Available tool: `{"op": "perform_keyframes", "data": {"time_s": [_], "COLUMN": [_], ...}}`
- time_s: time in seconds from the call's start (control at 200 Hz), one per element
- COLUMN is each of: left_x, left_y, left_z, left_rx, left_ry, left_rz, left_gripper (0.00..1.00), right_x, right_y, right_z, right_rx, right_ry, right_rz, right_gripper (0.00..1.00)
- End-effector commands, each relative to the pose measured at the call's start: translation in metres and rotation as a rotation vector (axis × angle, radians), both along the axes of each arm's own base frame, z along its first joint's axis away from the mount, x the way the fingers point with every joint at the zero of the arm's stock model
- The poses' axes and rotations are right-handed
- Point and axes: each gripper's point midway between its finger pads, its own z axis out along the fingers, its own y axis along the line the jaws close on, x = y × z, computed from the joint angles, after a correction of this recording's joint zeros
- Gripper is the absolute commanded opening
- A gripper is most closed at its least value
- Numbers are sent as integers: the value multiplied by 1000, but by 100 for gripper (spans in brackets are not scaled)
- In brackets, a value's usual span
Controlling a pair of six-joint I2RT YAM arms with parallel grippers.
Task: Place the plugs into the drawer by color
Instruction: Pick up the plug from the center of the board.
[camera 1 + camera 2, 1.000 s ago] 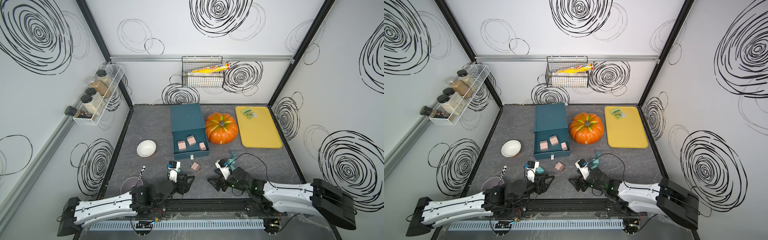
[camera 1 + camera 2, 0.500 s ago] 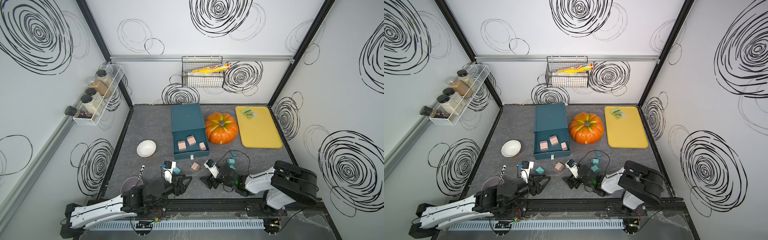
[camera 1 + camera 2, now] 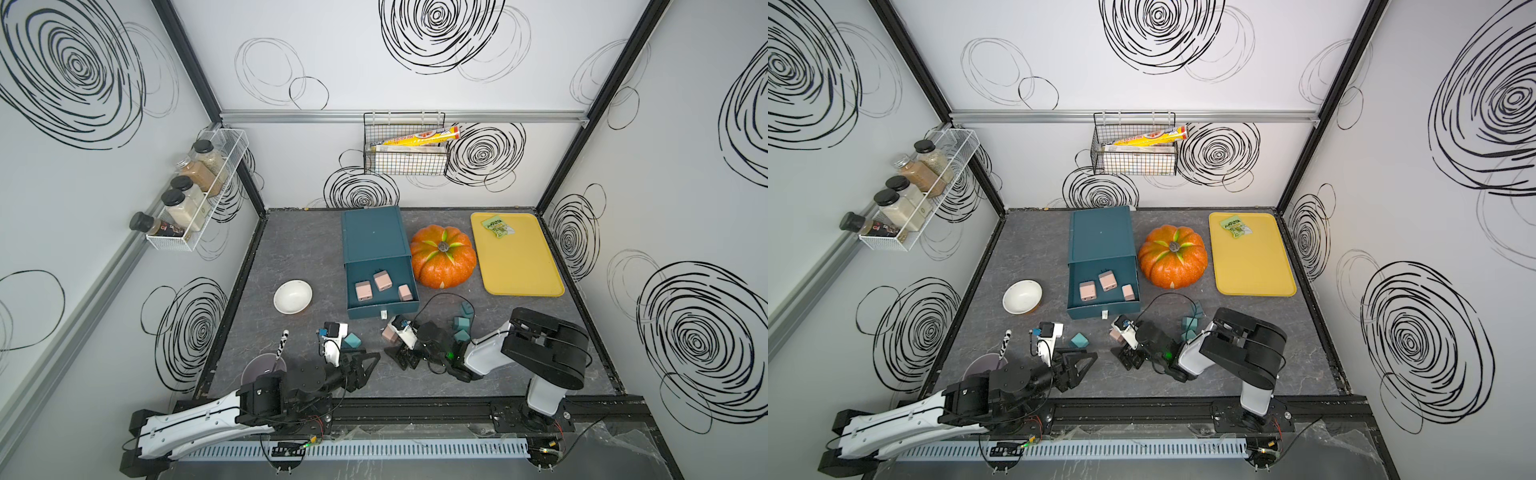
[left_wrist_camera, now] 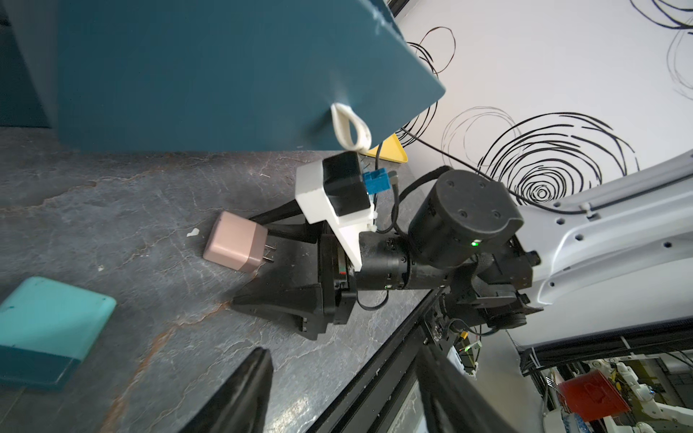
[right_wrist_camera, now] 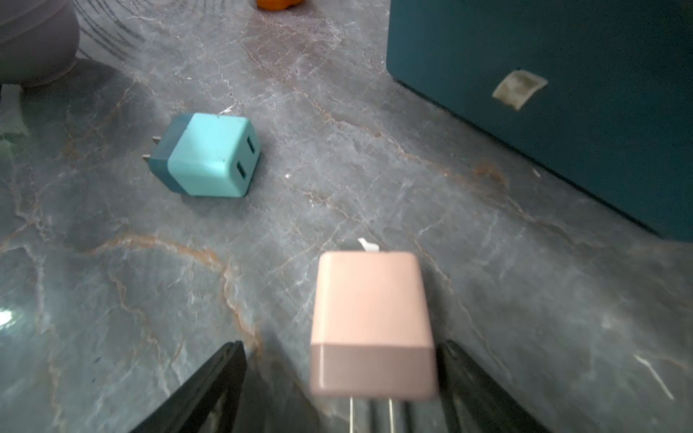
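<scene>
My left jaws stand open while the right jaws, also open, straddle the pink plug (image 5: 371,322) on the bench (image 3: 299,249), apparently unpinched; next I close, lift and drop it in the drawer (image 3: 382,311).

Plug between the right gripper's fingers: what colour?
Dusty pink; the plug shows best in the right wrist view.

1. The left arm (image 3: 187,424) stretches low from the near rail, and its left pincer (image 3: 365,370) is spread wide and empty.
2. The right arm (image 3: 540,357) folds back sharply at the elbow, holding the right pincer (image 3: 401,359) low with its jaws apart.
</scene>
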Motion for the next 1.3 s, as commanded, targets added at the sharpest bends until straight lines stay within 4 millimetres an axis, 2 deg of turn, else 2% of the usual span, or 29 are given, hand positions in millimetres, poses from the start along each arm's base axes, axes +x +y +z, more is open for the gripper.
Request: {"op": "perform_keyframes", "data": {"time_s": [0.0, 0.19, 0.275, 0.325, 0.496, 0.541, 0.616, 0.776, 0.931, 1.021, 1.181, 1.292], "left_x": [2, 2, 2, 2, 1, 0, 0, -3, -3, -4, -4, -1], "left_y": [5, 5, 4, 4, 3, 3, 3, 1, 2, 4, 4, 5], "left_z": [14, 16, 15, 15, 15, 15, 16, 20, 9, 7, 11, 13], "left_rx": [-35, -37, -40, -39, -42, -43, -42, -49, -29, -26, -46, -34], "left_ry": [-18, -23, -22, -24, -20, -18, -18, -20, 2, 13, 12, 11], "left_rz": [21, 22, 20, 19, 7, 6, 3, -16, -12, -8, -9, 8], "left_gripper": [68, 68, 69, 70, 71, 71, 71, 70, 70, 70, 70, 70], "right_x": [2, 8, 8, 8, 7, 4, -5, -38, -66, -79, -90, -86], "right_y": [-3, -10, -10, -9, -5, -6, -9, -10, -13, -18, -25, -26], "right_z": [-21, -29, -33, -35, -42, -42, -35, -1, 30, 57, 124, 176], "right_rx": [-82, -104, -108, -113, -113, -105, -77, 18, 70, 133, 256, 311], "right_ry": [-2, -20, -17, -8, 13, 21, 25, 30, 123, 177, 195, 153], "right_rz": [-3, -44, -48, -48, -51, -47, -46, -15, 19, 42, 77, 71], "right_gripper": [81, 70, 51, 44, 37, 30, 25, 21, 19, 18, 19, 19]}}
